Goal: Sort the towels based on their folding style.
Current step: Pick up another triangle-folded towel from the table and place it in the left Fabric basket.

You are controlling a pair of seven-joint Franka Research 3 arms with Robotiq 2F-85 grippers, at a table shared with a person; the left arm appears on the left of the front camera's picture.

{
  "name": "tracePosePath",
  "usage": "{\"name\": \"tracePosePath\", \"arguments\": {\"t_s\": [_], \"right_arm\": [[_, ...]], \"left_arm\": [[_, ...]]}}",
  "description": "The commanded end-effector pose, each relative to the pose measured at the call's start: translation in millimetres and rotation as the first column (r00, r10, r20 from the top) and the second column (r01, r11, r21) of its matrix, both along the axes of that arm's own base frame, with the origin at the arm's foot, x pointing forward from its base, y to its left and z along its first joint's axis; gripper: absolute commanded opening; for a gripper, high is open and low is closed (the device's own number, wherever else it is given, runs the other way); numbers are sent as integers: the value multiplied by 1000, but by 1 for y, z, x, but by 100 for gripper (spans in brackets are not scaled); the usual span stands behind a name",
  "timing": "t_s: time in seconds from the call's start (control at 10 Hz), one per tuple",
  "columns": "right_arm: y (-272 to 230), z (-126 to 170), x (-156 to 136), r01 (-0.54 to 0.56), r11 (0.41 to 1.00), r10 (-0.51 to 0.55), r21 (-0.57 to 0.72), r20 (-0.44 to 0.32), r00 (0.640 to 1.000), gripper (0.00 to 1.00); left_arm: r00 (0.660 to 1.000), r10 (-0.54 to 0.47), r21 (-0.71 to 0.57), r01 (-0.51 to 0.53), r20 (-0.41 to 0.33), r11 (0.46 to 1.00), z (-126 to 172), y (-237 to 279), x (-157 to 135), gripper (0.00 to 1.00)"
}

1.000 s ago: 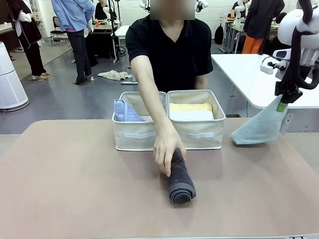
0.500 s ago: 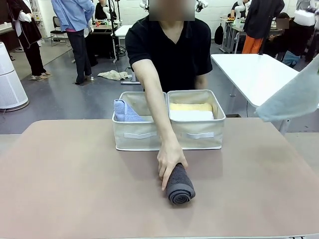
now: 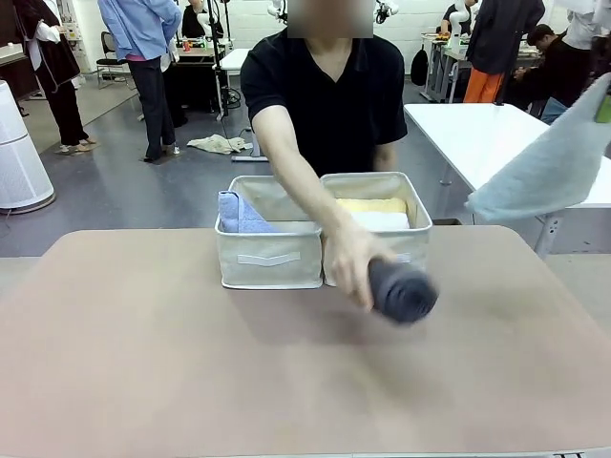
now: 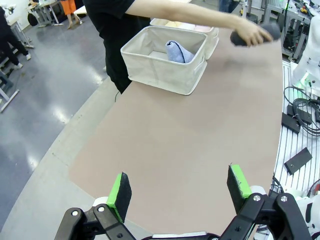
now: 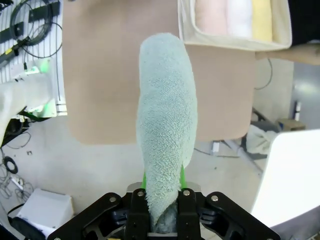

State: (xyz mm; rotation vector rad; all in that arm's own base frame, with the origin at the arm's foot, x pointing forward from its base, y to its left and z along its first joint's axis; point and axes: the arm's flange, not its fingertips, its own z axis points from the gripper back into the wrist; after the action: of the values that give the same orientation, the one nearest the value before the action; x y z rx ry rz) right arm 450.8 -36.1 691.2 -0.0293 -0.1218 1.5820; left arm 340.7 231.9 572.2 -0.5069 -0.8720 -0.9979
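Observation:
A person's hand (image 3: 351,262) holds the dark grey rolled towel (image 3: 402,290) just above the table, in front of the right bin (image 3: 412,250). That bin holds the yellow roll (image 3: 370,204), the white roll (image 3: 382,220) and a pink roll (image 5: 210,17). The periwinkle blue fold (image 3: 239,212) lies in the left bin (image 3: 269,262). My right gripper (image 5: 161,182) is shut on the pale teal-grey towel (image 5: 167,125), which hangs high off the table's right side (image 3: 554,170). My left gripper (image 4: 179,186) stands open over the table's near left edge, with nothing in it.
The brown table (image 3: 143,363) stretches wide and bare in front of the two cream bins. A white table (image 3: 477,138) stands behind on the right. Cables and boxes (image 4: 300,125) lie beside the table on my side. People stand far back.
The person's hand has lifted the dark grey roll off the table and carried it right, toward the right bin. My right gripper has raised the teal-grey towel higher and to the right.

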Motion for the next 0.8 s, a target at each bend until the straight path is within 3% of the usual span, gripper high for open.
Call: {"name": "tracePosePath", "arguments": {"t_s": [0.0,0.2,0.3,0.5,0.7], "right_arm": [[11,-8,4,5,1000,-5,4,-22,1000,0],[-70,2,-25,129,988,-125,-88,46,991,0],[-124,9,-48,202,979,-200,-17,70,977,0],[-152,6,-66,222,975,-223,23,96,970,0],[-150,0,-58,220,975,-221,22,80,972,0]], "left_arm": [[1000,2,-10,-2,5,1000,1,0,0,100],[1000,2,-10,-2,5,1000,1,0,0,100],[1000,2,-10,-2,5,1000,1,0,0,100],[1000,2,-10,-2,5,1000,1,0,0,100],[1000,2,-10,-2,5,1000,1,0,0,100]]}}
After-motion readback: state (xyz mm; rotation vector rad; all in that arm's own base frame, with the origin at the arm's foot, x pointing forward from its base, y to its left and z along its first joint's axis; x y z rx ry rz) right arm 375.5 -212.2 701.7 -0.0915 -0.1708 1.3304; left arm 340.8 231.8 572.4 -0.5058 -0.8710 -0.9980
